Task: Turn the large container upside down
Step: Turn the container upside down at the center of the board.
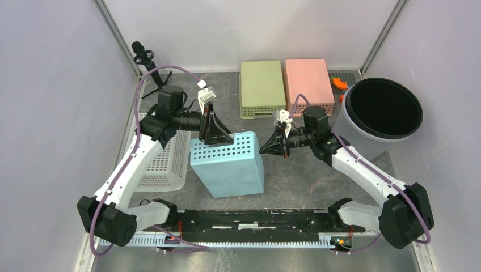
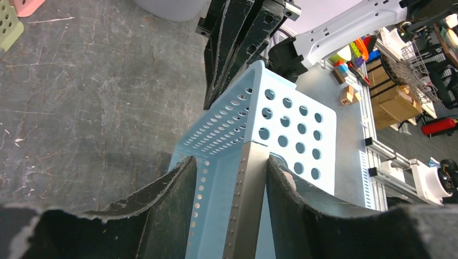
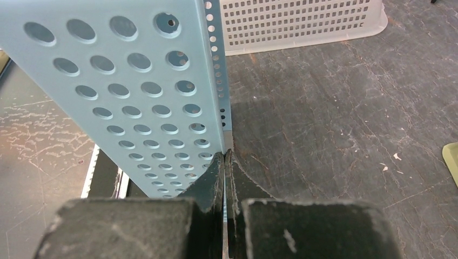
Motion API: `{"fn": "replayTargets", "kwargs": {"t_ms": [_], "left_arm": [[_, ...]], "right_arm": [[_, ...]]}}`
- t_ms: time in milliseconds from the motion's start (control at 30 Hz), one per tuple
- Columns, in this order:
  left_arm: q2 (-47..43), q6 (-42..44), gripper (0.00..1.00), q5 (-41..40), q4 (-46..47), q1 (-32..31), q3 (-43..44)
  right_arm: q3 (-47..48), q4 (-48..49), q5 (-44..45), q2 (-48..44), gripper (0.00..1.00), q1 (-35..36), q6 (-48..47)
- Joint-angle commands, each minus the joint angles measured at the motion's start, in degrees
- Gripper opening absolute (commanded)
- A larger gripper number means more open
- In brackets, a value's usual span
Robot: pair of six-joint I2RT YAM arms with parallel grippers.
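- I see the blue container (image 1: 230, 167) in the middle of the table (image 1: 300, 184), between the two arms; it is tilted, with one plain face turned up to the top camera and a wall full of round holes on its far side; whether it is already fully turned over, I cannot tell
- The left gripper (image 2: 229, 162) is at the middle of the far edge of the container; in its wrist view the two fingers (image 2: 162, 210) stand apart, one on each side of the grey handle strip, so I read it as opened around the rim and not clamping; whether a pad touches the plastic I cannot say
- The right gripper (image 3: 224, 156) is at the far right corner of the container; its fingers are pressed together, with the tips just at the lower end of the corner edge; if a thin piece of the rim is pinched between them, the pictures do not show me clearly
- Under that corner, in the right wrist view, the wall is lifted above the table and leans
- A white basket (image 1: 167, 161) lies just beside the container on the left; a green basket (image 1: 261, 85) and a pink basket (image 1: 308, 82) are side by side at the far edge; a big dark bucket (image 1: 383, 107) stands at the far right, well apart from the container
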Motion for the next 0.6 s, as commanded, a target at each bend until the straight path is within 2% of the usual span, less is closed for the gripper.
{"fn": "replayTargets", "kwargs": {"t_ms": [0, 100, 500, 567], "left_arm": [[0.7, -0.6, 0.58, -3.1, 2.5, 0.5, 2.2], [0.9, -0.4, 0.66, -4.3, 3.0, 0.9, 3.1], [2.0, -1.3, 0.86, -9.5, 7.0, 2.6, 7.2], [2.0, -1.4, 0.92, -11.5, 7.3, 2.7, 7.4]], "right_arm": [[-0.6, 3.3, -2.4, 0.8, 0.00, -0.7, 0.7], [-0.4, 3.6, -3.2, 1.6, 0.00, -1.0, -0.1], [-0.4, 5.8, -6.0, 4.6, 0.00, -1.9, -0.3], [-0.1, 6.7, -6.4, 5.1, 0.00, -2.0, 0.9]]}}
